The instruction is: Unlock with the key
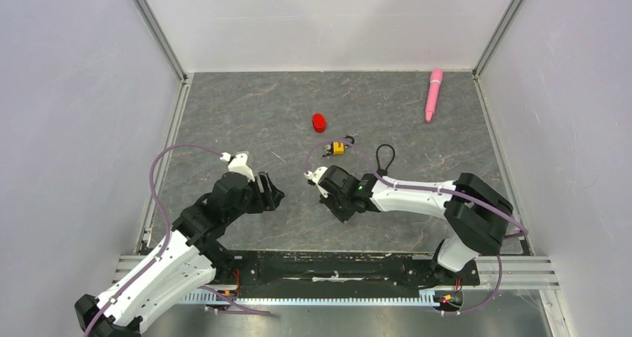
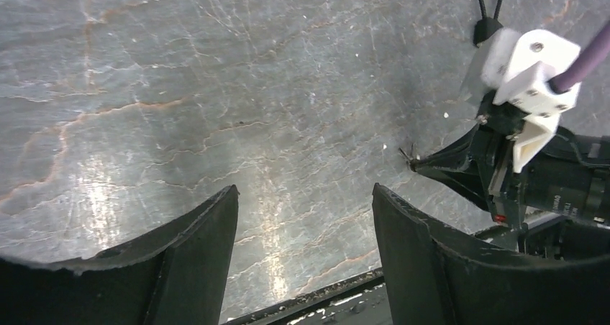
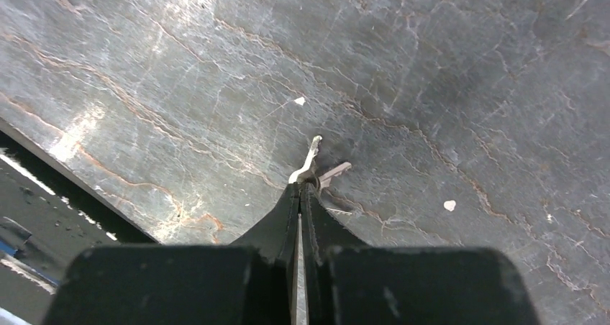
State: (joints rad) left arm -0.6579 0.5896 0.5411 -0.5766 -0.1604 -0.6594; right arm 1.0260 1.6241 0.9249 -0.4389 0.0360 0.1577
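The key (image 3: pixel 313 161) is a tiny silvery piece poking out past the tips of my right gripper (image 3: pixel 303 187), whose fingers are pressed together on it low over the grey table. In the left wrist view the key (image 2: pixel 408 153) shows as a small speck at that gripper's pointed tip. From the top view my right gripper (image 1: pixel 333 209) points steeply down at the table, a little nearer than the small yellow padlock (image 1: pixel 337 148). To its left, my left gripper (image 1: pixel 272 191) stands open with only bare table between its fingers (image 2: pixel 216 224).
A red cap (image 1: pixel 319 122) stands beyond the padlock. A black cord loop (image 1: pixel 384 158) lies beside the right arm, and the black cord's end (image 2: pixel 488 24) appears at the top of the left wrist view. A pink pen (image 1: pixel 433 95) lies at the far right. Grey walls enclose the table.
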